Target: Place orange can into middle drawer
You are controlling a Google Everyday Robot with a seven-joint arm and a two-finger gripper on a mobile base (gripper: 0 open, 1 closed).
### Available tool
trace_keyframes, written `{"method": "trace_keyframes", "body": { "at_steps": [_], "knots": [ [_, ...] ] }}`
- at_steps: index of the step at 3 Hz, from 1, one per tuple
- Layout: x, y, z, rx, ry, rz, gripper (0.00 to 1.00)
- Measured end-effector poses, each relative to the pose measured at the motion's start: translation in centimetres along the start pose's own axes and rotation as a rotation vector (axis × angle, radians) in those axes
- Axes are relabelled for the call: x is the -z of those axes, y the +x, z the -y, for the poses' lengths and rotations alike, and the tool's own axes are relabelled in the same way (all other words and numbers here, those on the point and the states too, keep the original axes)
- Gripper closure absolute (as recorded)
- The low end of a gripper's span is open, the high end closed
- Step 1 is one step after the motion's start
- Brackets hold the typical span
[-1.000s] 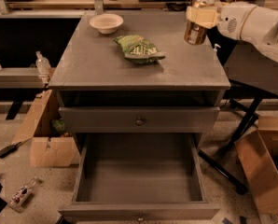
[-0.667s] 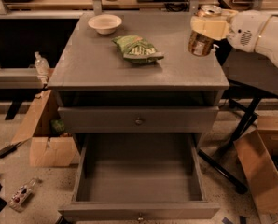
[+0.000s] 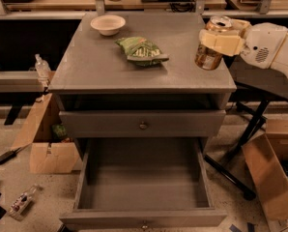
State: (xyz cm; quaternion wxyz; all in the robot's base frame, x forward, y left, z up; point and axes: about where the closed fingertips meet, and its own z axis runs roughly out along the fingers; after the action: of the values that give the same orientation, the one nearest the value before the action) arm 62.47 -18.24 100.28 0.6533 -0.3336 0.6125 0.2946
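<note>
The orange can [image 3: 210,56] has a silver top and is held upright in my gripper [image 3: 220,41], whose cream fingers wrap its upper half. It hangs over the right edge of the grey cabinet top [image 3: 105,66]. My white arm [image 3: 272,47] comes in from the right. The middle drawer [image 3: 143,180] is pulled wide open below, a deep boxy grey interior with a small knob on its front edge. Above it the shallower drawer front [image 3: 143,125] with a like knob is closed.
A green snack bag [image 3: 140,50] lies mid-top and a cream bowl [image 3: 108,24] stands at the back left. Cardboard boxes sit on the floor at left [image 3: 47,151] and right [image 3: 269,178]. A black stand leg [image 3: 236,170] runs beside the open drawer's right side.
My gripper has carried the can forward and to the right, from the back right of the cabinet top towards its right front edge.
</note>
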Motion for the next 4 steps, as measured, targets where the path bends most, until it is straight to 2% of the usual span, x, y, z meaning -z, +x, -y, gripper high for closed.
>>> {"method": "trace_keyframes", "body": {
  "at_steps": [1,2,3,4],
  "knots": [
    [1.6,4.9,-3.6,-0.051,-0.017,-0.016,1.00],
    [4.5,9.7,-7.7,-0.065,0.000,-0.001,1.00],
    [7.1,17.5,-12.8,-0.061,-0.034,-0.043,1.00],
    [6.4,23.1,-14.0,-0.045,-0.088,-0.098,1.00]
  ]
}}
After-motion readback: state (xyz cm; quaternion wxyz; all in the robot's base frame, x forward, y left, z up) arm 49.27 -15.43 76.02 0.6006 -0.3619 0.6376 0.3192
